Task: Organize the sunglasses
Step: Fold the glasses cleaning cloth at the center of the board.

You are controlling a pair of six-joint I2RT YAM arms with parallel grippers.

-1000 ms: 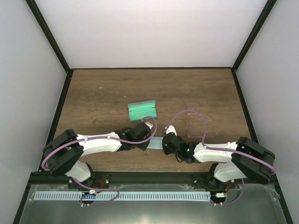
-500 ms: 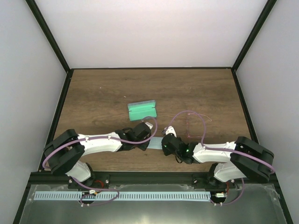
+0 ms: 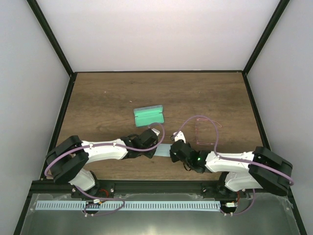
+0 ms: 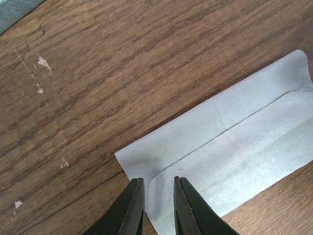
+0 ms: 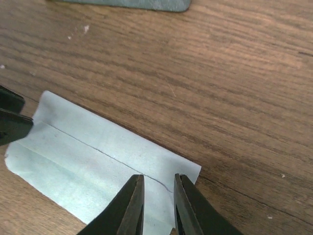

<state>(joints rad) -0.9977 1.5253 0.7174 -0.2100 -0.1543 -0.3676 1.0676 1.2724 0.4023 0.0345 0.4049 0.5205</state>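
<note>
- Dark wood-grain tabletop [image 3: 122, 93] inside a white-walled enclosure: we see both arms reaching in low, meeting at a pale blue folded cleaning cloth [image 3: 164, 151] near the front edge.
- We find the left gripper [image 3: 157, 148] at the cloth's left end. Its wrist view shows the two fingers narrowly apart over the corner of the cloth [image 4: 234, 147], clamping nothing that we can make out.
- We find the right gripper [image 3: 172, 152] at the opposite end, likewise narrowly parted [image 5: 159, 178] over the cloth's edge [image 5: 98, 152], which lies flat on the wood.
- We read the cloth's long axis as running from one gripper to the other, across the table, its fold line along that axis.
- We place the clear pink-rimmed sunglasses [image 3: 205, 133] farther back and to the right of the right gripper, untouched, nearer that arm.
- We place the green rectangular hard case [image 3: 148, 115] beyond the left gripper, nearer that arm; in our judgement, each arm has its own item close.
</note>
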